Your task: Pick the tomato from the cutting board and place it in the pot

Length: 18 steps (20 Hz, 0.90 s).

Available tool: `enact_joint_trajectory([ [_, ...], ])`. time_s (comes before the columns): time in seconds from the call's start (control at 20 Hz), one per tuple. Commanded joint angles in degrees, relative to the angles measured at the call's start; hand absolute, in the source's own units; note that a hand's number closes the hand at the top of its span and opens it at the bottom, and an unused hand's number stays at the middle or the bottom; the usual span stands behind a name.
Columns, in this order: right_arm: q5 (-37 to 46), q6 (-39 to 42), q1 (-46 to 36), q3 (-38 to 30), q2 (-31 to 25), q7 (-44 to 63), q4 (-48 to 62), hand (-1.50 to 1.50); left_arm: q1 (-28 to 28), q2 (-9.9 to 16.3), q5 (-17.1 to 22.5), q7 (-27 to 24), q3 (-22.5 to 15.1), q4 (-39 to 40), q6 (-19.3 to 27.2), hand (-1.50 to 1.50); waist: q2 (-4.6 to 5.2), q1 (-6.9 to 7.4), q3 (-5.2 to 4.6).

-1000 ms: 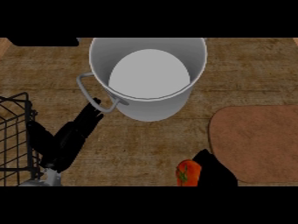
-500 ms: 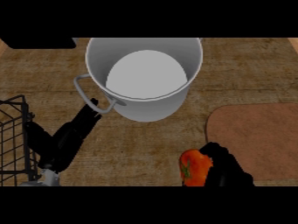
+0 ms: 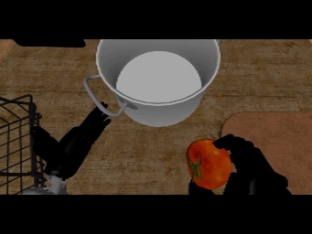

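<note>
The right hand (image 3: pixel 249 167) shows at the lower right of the head view, its black fingers curled round the tomato (image 3: pixel 209 164) and pinching it from the right side. The tomato is red-orange with a small green stem mark facing left, and it sits just left of the cutting board (image 3: pixel 287 137), over the brown desk (image 3: pixel 151 151) rather than on the board. The cutting board is a reddish-brown slab with a rounded corner at the right edge. The pot (image 3: pixel 158 77) stands further up, grey and round with a pale bottom and nothing visible inside; its handle (image 3: pixel 99 98) sticks out at its lower left. The left hand (image 3: pixel 84 135) reaches up from the lower left with fingers straight and spread a little, the tips just beside the handle; whether they touch it cannot be told. A black wire basket (image 3: pixel 9 137) stands at the left edge
</note>
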Motion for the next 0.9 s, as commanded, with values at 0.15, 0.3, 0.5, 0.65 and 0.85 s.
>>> enact_joint_trajectory([
  [0.15,-5.4,6.7,-13.5,-7.6,0.8,13.4,1.8,1.50,-0.9,0.6,-0.2,-0.1,-0.7,0.6,-1.7,0.00,0.54,1.69,0.00],
  [0.3,-9.4,5.1,-17.9,-12.3,0.8,13.7,7.0,1.50,-2.3,0.1,0.6,1.2,-0.6,0.2,-1.5,0.00,0.77,2.47,0.12],
  [0.5,-15.6,6.8,-28.0,-20.9,0.8,11.8,12.8,1.50,-1.3,-0.7,-0.9,0.1,-2.1,1.2,-1.2,0.00,0.81,2.97,0.15],
  [0.65,-19.5,6.2,-34.9,-24.0,0.8,11.6,21.4,1.50,-3.7,-1.2,-0.4,1.9,-2.0,0.6,-0.9,0.00,0.91,3.80,0.17],
  [0.85,-22.9,1.3,-42.9,-29.1,0.8,10.3,34.1,1.50,-3.3,-1.2,-0.6,1.0,-1.6,0.6,-0.8,0.00,1.05,4.11,0.24],
])
